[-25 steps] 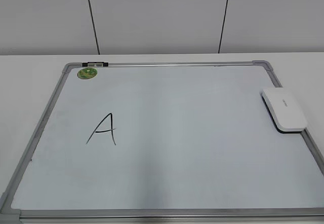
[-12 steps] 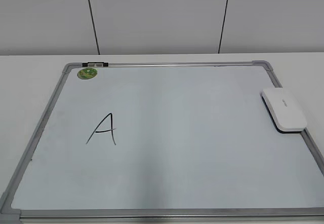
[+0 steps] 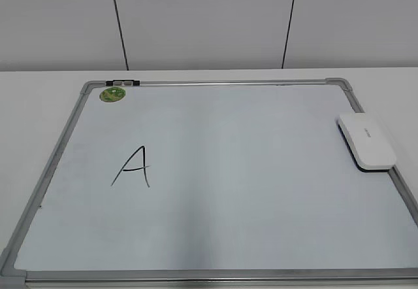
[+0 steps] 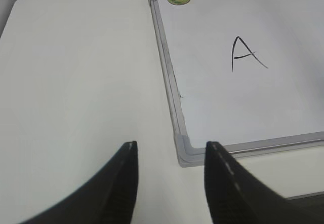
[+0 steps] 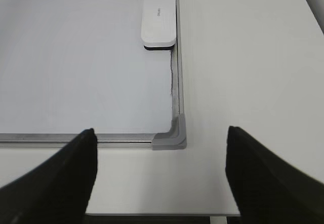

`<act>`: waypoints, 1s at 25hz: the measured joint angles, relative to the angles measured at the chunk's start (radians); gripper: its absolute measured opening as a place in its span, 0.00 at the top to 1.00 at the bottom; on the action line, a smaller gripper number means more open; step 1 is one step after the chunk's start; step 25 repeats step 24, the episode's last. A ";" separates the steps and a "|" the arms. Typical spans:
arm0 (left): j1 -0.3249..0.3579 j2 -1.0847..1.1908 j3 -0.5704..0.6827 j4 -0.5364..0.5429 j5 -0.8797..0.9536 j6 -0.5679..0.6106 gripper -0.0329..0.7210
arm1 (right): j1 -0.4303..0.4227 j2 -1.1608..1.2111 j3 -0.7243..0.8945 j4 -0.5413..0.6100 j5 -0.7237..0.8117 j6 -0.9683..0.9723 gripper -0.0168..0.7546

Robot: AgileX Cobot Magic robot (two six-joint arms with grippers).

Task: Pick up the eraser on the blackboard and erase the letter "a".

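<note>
The blackboard (image 3: 215, 83), a silver-framed whiteboard, lies flat on the white table. The white eraser (image 3: 366, 142) rests on its right edge, dark side down; it also shows in the right wrist view (image 5: 159, 21). A capital "A" (image 3: 134, 167) in black marker stands on the board's left part. No lowercase "a" shows in any view. My left gripper (image 4: 171, 145) is open and empty by the board's near left corner (image 4: 185, 150). My right gripper (image 5: 161, 131) is wide open and empty by the near right corner (image 5: 172, 138). Neither gripper shows in the exterior view.
A round green sticker (image 3: 112, 94) and a small black-and-grey clip (image 3: 123, 82) sit at the board's far left corner. White table (image 4: 76, 82) extends left of the board and also to its right (image 5: 243, 57). A grey panelled wall stands behind.
</note>
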 joint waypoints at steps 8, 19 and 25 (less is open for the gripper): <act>0.000 0.000 0.000 0.000 0.000 0.000 0.54 | 0.000 0.000 0.000 0.000 0.000 0.000 0.22; 0.000 0.000 0.000 0.000 0.000 0.000 0.54 | 0.000 0.000 0.000 0.000 0.000 0.001 0.22; 0.000 0.000 0.000 0.000 0.000 0.000 0.54 | 0.000 0.000 0.000 0.000 0.000 0.001 0.22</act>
